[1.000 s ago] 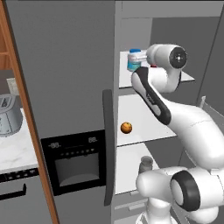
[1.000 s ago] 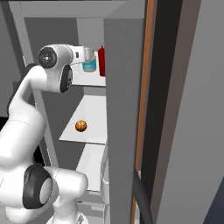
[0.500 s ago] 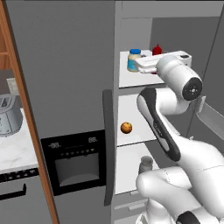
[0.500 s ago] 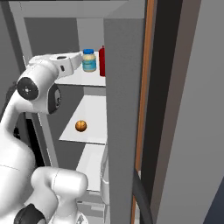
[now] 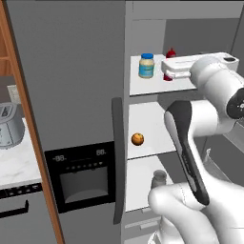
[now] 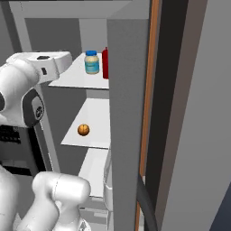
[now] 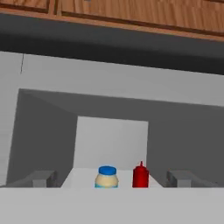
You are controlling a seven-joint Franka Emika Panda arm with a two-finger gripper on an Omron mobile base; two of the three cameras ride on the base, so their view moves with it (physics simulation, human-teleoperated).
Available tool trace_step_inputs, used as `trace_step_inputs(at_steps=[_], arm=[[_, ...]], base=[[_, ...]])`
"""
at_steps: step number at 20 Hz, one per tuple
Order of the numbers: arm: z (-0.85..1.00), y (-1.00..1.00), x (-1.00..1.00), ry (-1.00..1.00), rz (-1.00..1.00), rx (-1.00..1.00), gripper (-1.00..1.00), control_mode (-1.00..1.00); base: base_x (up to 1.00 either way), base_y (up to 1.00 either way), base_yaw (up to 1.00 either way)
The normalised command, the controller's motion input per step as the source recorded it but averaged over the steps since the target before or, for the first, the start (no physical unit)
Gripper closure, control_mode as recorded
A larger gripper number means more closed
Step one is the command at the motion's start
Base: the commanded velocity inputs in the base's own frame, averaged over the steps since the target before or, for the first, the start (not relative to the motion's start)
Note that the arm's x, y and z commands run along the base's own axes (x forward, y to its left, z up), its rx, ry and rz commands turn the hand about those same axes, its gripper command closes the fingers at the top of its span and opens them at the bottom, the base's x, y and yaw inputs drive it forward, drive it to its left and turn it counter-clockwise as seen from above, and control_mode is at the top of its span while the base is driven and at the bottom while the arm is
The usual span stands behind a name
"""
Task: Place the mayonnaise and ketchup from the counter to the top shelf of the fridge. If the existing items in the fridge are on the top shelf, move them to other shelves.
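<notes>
Creamy mayonnaise (image 5: 146,65) and, just to its right, the red ketchup (image 5: 170,53) are seen upright on the top shelf (image 5: 143,86) of the fridge (image 5: 76,76), apparently the goal placement. The orange fruit (image 5: 137,139) lies one shelf lower and the grey jar (image 5: 158,178) lower again, presumably keeping the top clear. The gripper (image 5: 167,69), near the shelf's right front, is spread wide and empty.

toaster (image 5: 9,125): grey, standing well off to the claw's left, lower than it.
fridge dispenser: black panel with a recess, below and left of the claw.
wooden cabinets (image 7: 131,13): brown, high above the claw.
</notes>
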Motion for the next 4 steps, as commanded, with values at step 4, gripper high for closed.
trace_step_inputs(at_steps=[4], arm=[[0.14,-0.14,-1.0,0.01,-0.01,0.0,-1.0,-1.0]], base=[[0.0,0.0,0.0]])
